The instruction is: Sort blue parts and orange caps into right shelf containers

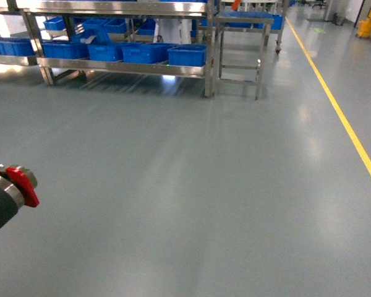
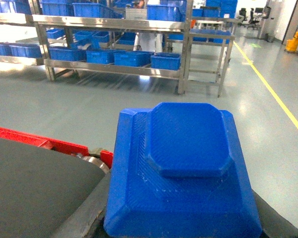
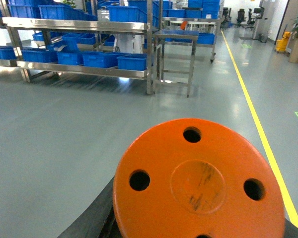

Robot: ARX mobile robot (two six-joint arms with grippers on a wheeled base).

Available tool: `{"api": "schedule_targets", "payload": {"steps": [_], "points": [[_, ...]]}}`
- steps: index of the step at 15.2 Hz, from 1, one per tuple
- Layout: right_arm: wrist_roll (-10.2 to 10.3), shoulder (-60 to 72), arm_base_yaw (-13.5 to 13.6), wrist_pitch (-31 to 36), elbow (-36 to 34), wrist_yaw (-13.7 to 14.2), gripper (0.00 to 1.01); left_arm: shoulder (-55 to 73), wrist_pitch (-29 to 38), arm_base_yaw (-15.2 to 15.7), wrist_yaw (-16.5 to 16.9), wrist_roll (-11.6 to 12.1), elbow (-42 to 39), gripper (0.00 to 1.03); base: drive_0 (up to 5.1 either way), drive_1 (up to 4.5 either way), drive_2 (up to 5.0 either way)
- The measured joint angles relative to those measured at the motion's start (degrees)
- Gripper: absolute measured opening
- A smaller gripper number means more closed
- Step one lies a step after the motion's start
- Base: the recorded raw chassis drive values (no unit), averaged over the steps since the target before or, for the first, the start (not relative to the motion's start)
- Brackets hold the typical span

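A blue part (image 2: 184, 163), a stepped block with an octagonal top, fills the left wrist view. My left gripper (image 2: 184, 234) is shut on it, with dark fingers (image 2: 92, 218) showing at its lower sides. In the right wrist view my right gripper (image 3: 193, 234) is shut on an orange cap (image 3: 198, 183), a round disc with several holes, and black fingers (image 3: 87, 225) show beneath it. The containers (image 1: 187, 55) are bright blue crates on the steel shelf's lower tier, far ahead; they also show as crates (image 2: 165, 60) and crates (image 3: 131, 61). In the head view only a red-and-black conveyor end (image 1: 12, 189) shows at lower left.
A steel rack (image 1: 123, 67) spans the back left, with a small steel table (image 1: 241, 46) at its right end. A yellow floor line (image 1: 346, 124) runs along the right. Grey floor (image 1: 191, 185) lies between me and the rack.
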Motion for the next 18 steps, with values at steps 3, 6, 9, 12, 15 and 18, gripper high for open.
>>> {"api": "schedule_targets", "payload": {"steps": [3,6,9,12,15,18], "points": [[-0.02,0.00,0.00,0.00,0.00,0.00,0.45,0.00,0.00,0.00,0.00,0.00,0.00,0.43,-1.6,-1.60,-1.6],[0.00,0.00,0.00,0.00,0.00,0.00,0.45,0.00,0.00,0.00,0.00,0.00,0.00,0.43,-1.7,-1.66,-1.7],[-0.02,0.00,0.00,0.00,0.00,0.00,0.45,0.00,0.02,0.00,0.00,0.00,0.00,0.43,-1.6,-1.59,-1.6],[0.00,0.00,0.00,0.15,0.00,0.00,0.45,0.00,0.17,-0.02,0.02,0.00,0.00,0.43,-0.2,2.00,-2.4],[0.00,0.00,0.00,0.04,0.00,0.00,0.45,0.00,0.02,-0.02,0.04,0.00,0.00,0.43,-0.1,4.17,-4.3],[0.00,0.00,0.00,-0.02,0.00,0.00,0.45,0.00,0.00,-0.02,0.04,0.00,0.00,0.43,0.0,4.23,-4.3]]}}
